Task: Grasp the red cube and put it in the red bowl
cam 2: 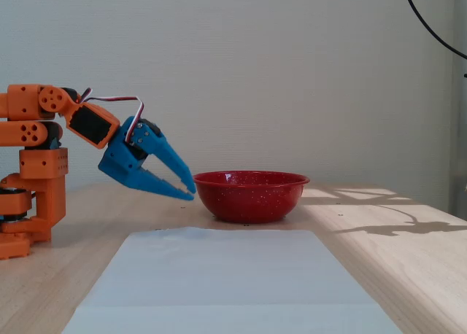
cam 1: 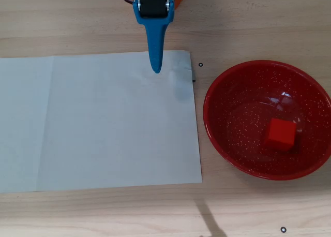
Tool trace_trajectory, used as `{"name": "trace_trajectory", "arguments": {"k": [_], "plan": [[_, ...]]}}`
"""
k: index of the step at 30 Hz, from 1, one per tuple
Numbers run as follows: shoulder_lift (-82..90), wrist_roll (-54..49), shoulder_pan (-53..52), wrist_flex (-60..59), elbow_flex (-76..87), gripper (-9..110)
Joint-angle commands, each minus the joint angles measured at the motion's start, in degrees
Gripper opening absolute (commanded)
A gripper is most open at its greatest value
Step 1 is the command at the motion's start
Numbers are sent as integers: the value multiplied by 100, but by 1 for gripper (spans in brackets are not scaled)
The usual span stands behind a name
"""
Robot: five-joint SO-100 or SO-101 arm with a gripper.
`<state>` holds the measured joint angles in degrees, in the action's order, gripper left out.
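A sheet of pale paper (cam 2: 226, 283) lies nearest in the fixed view, spread flat on a light wooden table (cam 2: 408, 276). Beyond it stands the red bowl (cam 2: 250, 195), and the overhead view shows the red cube (cam 1: 281, 134) resting inside that bowl, right of centre on its speckled floor. By this evidence the task looks complete (nothing appears left but for the arm to rest). The blue gripper (cam 2: 188, 191) hangs above the table just left of the bowl's rim, apart from it, its fingers slightly parted at the tips and holding nothing. The orange arm (cam 2: 33, 122) is folded back over its base at the left. Behind rises a plain pale wall (cam 2: 292, 71), with sunlight and cable shadows falling across the table's right side.
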<state>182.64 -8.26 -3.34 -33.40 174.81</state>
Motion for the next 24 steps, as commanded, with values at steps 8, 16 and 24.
{"name": "trace_trajectory", "arguments": {"k": [8,16,24], "plan": [[598,114,-132,-606,510,0],[598,-62,-105,-1573,510,0],[598,-316,-105,-1925,510,0]]}}
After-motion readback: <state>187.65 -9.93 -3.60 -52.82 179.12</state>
